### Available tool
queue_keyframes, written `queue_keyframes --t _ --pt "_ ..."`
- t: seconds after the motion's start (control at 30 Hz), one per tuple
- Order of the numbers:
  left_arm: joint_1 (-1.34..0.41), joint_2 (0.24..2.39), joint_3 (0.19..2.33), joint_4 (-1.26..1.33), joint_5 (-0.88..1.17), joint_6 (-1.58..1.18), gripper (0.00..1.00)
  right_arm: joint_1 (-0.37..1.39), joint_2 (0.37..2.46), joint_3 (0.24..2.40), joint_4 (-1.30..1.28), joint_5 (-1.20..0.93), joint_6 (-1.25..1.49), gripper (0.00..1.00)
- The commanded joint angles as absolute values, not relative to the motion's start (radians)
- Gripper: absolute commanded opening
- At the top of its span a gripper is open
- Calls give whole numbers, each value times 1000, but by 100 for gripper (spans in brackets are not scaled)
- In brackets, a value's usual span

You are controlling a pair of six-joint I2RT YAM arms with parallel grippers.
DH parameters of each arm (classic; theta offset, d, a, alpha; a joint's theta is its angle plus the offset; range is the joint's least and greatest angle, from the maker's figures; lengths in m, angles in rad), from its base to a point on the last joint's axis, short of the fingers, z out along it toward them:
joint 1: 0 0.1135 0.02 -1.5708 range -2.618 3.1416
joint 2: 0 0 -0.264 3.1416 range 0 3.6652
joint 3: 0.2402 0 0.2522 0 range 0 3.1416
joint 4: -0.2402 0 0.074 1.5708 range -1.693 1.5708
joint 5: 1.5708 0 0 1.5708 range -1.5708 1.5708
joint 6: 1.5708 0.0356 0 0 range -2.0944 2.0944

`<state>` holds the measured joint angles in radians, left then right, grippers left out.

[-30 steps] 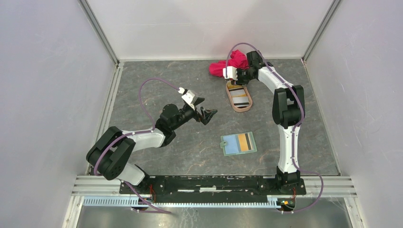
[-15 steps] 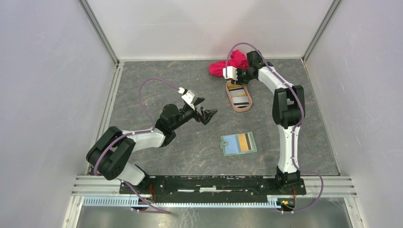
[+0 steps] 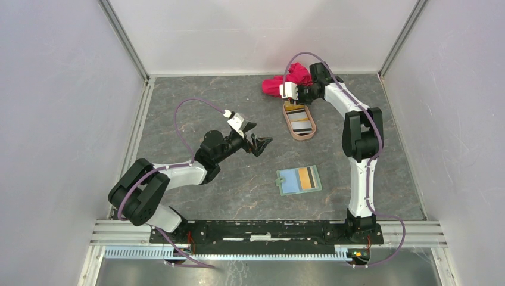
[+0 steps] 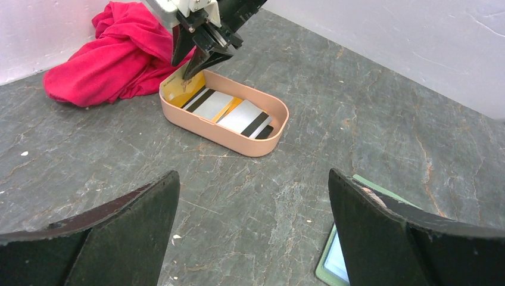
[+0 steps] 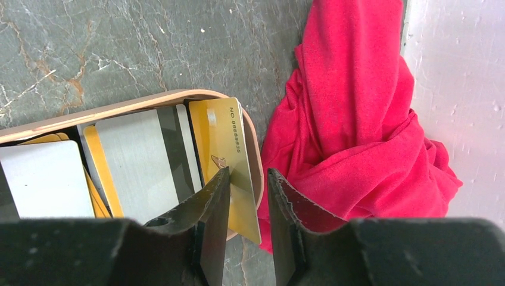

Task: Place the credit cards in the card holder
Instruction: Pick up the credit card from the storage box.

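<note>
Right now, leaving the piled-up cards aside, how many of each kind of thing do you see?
Robot arms: 2
Pinkish oval tray: 1
Green card holder: 1
Red cloth: 1
Total: 5

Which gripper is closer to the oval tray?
Right. The right gripper is at the tray's far end, around an orange-yellow card; the left gripper hangs open, apart, off its near-left side.
</note>
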<state>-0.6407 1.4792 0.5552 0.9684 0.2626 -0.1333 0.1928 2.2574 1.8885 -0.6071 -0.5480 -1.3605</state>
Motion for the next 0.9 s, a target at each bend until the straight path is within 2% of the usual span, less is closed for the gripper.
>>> queue_keyframes --t 0.0,0.13,0.57,0.87 --pt "-636 1468 551 1028 248 -117 100 195 2194 1898 -607 -566 -1380 34" --pt "-635 1468 551 1028 249 -117 100 195 2196 1889 -619 -570 -1393 28" --pt "-635 1470 553 1028 249 -117 100 196 2178 1876 -650 -571 -1422 0" --pt "-635 1470 554 1028 250 -118 100 194 2151 1867 -689 -594 -1445 0"
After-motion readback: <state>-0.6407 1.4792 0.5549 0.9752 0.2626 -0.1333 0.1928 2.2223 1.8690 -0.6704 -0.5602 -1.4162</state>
